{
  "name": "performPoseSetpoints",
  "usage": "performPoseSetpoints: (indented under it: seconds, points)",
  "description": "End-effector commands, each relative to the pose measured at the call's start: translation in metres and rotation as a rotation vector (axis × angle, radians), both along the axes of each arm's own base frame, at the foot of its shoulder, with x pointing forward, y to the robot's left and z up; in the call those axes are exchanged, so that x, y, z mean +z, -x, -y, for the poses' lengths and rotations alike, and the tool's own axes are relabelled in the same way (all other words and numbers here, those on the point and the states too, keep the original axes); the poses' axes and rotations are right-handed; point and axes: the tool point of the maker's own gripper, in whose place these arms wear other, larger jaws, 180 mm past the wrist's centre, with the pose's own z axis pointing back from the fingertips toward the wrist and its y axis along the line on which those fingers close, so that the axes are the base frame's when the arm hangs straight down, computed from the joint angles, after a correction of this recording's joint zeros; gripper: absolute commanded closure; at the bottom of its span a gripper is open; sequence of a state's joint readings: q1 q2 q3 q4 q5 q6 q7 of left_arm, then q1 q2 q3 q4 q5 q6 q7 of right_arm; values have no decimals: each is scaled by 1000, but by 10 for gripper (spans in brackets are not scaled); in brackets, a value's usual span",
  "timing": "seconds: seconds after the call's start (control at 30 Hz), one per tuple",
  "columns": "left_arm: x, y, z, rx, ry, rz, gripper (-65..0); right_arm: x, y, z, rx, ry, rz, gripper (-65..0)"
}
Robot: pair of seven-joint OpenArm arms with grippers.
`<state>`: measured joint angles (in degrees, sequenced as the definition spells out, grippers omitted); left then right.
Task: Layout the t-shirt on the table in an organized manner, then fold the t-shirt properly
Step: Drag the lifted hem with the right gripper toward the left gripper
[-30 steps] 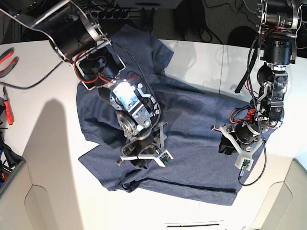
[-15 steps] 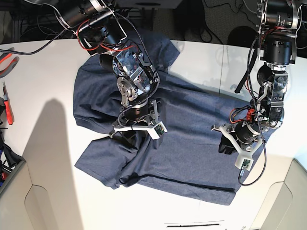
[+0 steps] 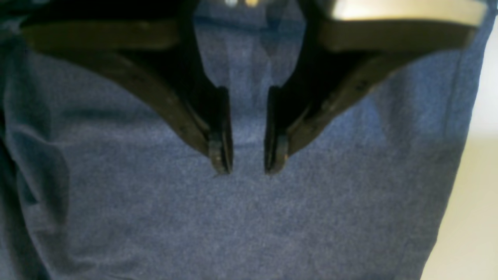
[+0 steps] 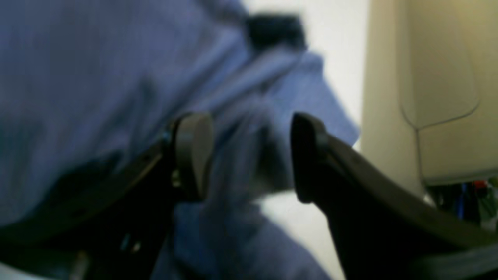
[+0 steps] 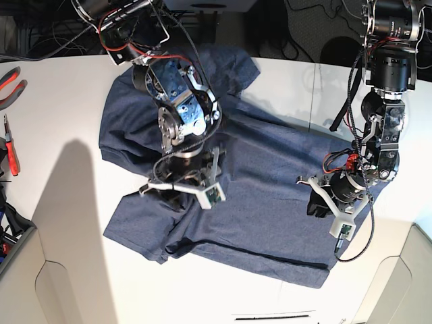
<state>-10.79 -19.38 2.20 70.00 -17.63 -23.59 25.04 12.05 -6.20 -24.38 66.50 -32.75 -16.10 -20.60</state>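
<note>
The navy-blue t-shirt [image 5: 270,202] lies spread and wrinkled on the white table [image 5: 61,202], with no lettering showing. My right gripper [image 5: 172,197] hangs over the shirt's left part. In the right wrist view its fingers [image 4: 192,155] stand well apart with a blurred fold of the t-shirt [image 4: 241,155] between them. My left gripper [image 5: 317,206] rests at the shirt's right edge. In the left wrist view its fingertips [image 3: 221,161] point at flat cloth [image 3: 249,217] with a narrow gap and nothing between them.
Red-handled pliers [image 5: 10,84] lie at the table's left edge. A thin dark seam [image 5: 273,316] runs near the front edge. Beige panels [image 5: 64,297] border the table's front corners. Cables hang behind the table at the back.
My right arm has swung toward the back and its gripper has moved left and up over the shirt. The shirt's left part has shifted slightly left. The left arm has not moved.
</note>
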Motion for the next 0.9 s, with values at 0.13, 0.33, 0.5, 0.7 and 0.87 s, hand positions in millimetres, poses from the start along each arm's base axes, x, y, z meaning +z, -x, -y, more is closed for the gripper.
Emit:
performPoseSetpoints:
  seconds: [0.13,0.33,0.5,0.7,0.87]
  points:
    - [19,-13,-3,4,7,60,-180,45,-27,2,-78,-185,90,-321]
    - [19,-13,-3,4,8,60,-180,47,-53,55,-344,-596,42,-321]
    - [19,-13,-3,4,8,61,-180,43,-60,126,-546,-942,66,-321]
    - [23,-15,-2,6,20,80,-180,9,-45,185,-712,-1192,77,-321]
    - [23,-15,0,5,25,83,-180,-40,-34,189,-782,-1236,8,-321]
